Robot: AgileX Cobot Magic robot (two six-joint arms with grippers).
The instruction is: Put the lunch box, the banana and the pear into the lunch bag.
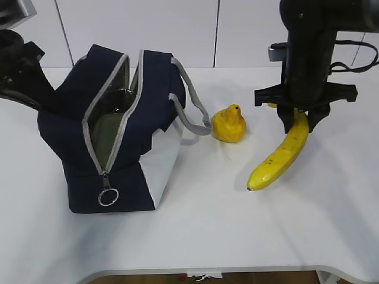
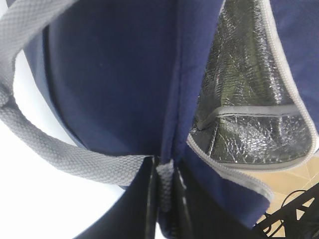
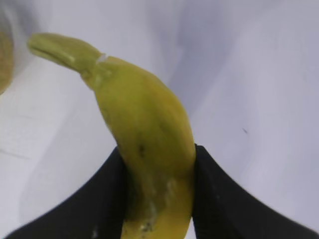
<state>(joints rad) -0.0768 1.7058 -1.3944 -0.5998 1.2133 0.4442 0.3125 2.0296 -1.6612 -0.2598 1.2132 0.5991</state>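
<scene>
The right end effector was pinching the banana near one end, its dark fingers pressed against both flanks of the fruit; the banana slanted down toward the near edge of the desk, and whether its lower tip touched the surface could not be told. The fruit looked light and firm but easily bruised, with a smooth skin that could slip, so a moderate hold across the thicker part seemed wiser than one on the narrow end. The left end effector was pressed together on the fabric edge of the lunch bag, close to where a grey rope handle met the seam, apparently holding the soft mouth apart; the silvery lining showed inside. The bag stood on the left part of the desk, zipper undone, limp enough to sag shut if released. The pear sat just right of the bag, squat and liable to roll; the lunch box was not visible.
</scene>
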